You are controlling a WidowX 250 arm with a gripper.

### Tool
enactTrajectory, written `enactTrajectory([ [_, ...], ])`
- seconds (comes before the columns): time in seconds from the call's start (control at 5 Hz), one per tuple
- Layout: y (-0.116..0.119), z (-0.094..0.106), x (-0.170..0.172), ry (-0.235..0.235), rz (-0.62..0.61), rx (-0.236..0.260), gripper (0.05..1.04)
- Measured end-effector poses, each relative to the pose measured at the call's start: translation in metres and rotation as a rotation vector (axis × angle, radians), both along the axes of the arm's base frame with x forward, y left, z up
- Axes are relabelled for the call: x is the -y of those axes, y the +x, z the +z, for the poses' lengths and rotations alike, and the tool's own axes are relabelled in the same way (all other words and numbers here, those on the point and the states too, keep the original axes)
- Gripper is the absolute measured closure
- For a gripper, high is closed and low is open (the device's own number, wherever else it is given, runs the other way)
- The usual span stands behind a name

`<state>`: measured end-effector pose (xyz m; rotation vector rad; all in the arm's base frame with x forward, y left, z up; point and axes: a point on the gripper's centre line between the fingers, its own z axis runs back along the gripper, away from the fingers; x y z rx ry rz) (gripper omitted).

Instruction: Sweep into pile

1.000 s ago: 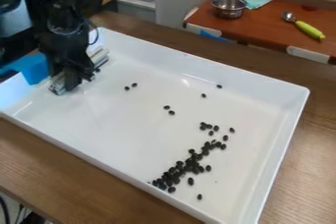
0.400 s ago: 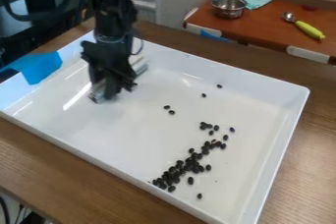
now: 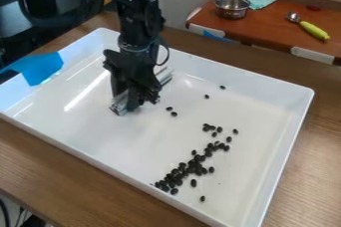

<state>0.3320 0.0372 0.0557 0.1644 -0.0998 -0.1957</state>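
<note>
My gripper point(image 3: 138, 102) hangs low in the left-centre of the white tray, shut on a light grey sweeping bar point(image 3: 120, 104) that slants from lower left to upper right across the tray floor. The middle of the bar is hidden behind the gripper. Just right of the gripper lie two dark beans point(image 3: 169, 108). Two more beans point(image 3: 206, 96) sit apart near the far wall. The main pile of dark beans point(image 3: 193, 167) forms a diagonal band from the near wall up toward the right-centre, with several loose beans around it.
The white tray point(image 3: 303, 102) has raised walls on all sides and stands on a wooden table point(image 3: 309, 171). Blue tape point(image 3: 44, 66) covers part of its left wall. Behind, a brown table holds a metal pot point(image 3: 232, 7) and a green-handled spoon point(image 3: 314, 30).
The gripper and bar have moved right across the tray, away from the left wall. Two beans formerly beside the bar are no longer visible. The main pile has not moved.
</note>
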Motion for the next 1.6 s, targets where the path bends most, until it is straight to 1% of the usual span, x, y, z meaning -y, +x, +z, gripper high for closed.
enactTrajectory([
  [0.2, 0.001, 0.0, 0.01, 0.003, -0.013, 0.021, 0.705],
  [0.4, 0.003, 0.0, 0.029, -0.002, -0.051, 0.042, 0.705],
  [0.6, 0.005, -0.001, 0.034, -0.005, -0.072, 0.058, 0.705],
  [0.8, 0.011, 0.0, 0.045, -0.011, -0.123, 0.075, 0.705],
  [1.2, 0.011, 0.0, 0.057, -0.039, -0.204, 0.079, 0.705],
  [1.4, 0.004, 0.0, 0.068, -0.055, -0.272, 0.083, 0.705],
  [1.6, -0.004, 0.0, 0.073, -0.059, -0.324, 0.087, 0.705],
])
